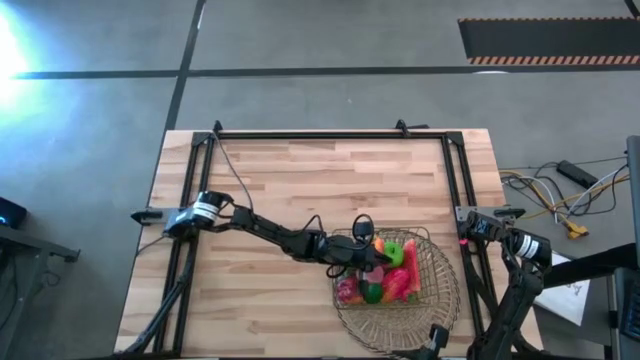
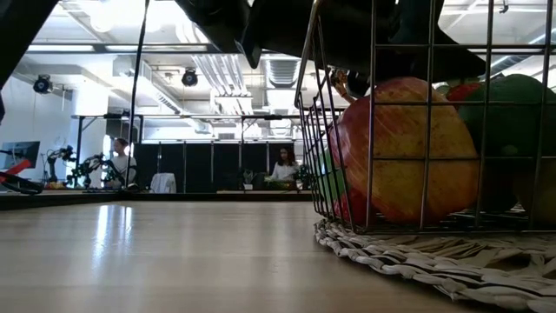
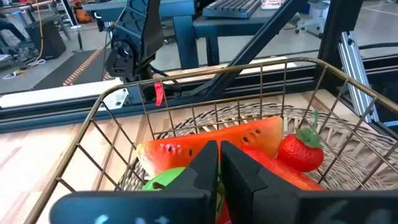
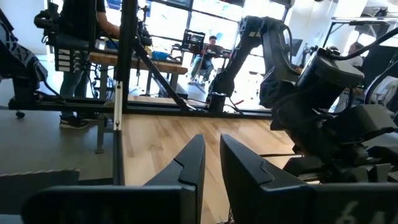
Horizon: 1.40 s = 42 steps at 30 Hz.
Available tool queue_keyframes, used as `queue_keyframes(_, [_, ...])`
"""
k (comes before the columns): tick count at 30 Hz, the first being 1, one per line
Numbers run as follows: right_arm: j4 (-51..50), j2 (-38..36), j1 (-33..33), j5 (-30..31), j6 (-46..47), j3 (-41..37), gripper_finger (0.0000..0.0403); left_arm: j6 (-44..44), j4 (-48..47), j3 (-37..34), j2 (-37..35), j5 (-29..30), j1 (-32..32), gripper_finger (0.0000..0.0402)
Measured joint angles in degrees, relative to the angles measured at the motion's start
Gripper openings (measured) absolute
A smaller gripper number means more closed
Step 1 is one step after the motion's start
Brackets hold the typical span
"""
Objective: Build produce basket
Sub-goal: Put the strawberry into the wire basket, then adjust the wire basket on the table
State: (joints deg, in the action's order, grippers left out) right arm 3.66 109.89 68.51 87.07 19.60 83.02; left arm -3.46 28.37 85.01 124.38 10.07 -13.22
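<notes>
Basket (image 1: pixel 437 283) of copper wire sitting on a round woven mat (image 2: pixel 417 256) near the right front of the wooden surface (image 1: pixel 300 180). Inside the basket: a watermelon slice (image 3: pixel 211 144), a strawberry (image 3: pixel 301 151), a green piece (image 1: pixel 396 252), a reddish apple (image 2: pixel 400 156). Left pincer (image 3: pixel 219 167) reaching over the basket's left rim, fingers together, nothing visibly gripped. Right pincer (image 4: pixel 211 162) parked in front of the basket, at the surface's edge, fingers nearly together, empty.
</notes>
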Motion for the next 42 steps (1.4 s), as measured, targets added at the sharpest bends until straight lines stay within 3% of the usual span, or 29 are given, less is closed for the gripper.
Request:
queue_keyframes(9, [0.0, 0.0, 0.0, 0.0, -0.1, 0.0, 0.0043, 0.1, -1.1, 0.1, 0.0, -0.3, 0.0, 0.0007])
queue_keyframes(20, [0.0, 0.0, 0.0, 0.0, -0.1, 0.0, 0.0043, 0.1, -2.0, 0.6, -0.1, -1.1, 0.0, 0.0079])
queue_keyframes(27, [0.0, 0.0, 0.2, 0.0, 0.3, 0.0, 0.0043, 0.0, -5.4, 0.6, -6.5, -1.2, -0.4, 0.0089])
queue_keyframes(34, [-0.4, 0.0, 0.4, 1.3, 4.3, 0.0, 0.0043, -0.1, -22.3, 0.3, -20.4, -1.2, -1.9, 0.0089])
queue_keyframes(39, [-4.3, 0.0, 0.5, -8.3, 10.5, 0.0, 0.0043, 0.0, -39.5, -1.7, -31.4, 0.2, -4.8, 0.0088])
queue_keyframes(42, [-9.6, 0.0, 0.5, -12.0, 19.3, -0.3, 0.0043, 1.6, -46.9, -5.5, -36.4, 7.1, -8.1, 0.0088])
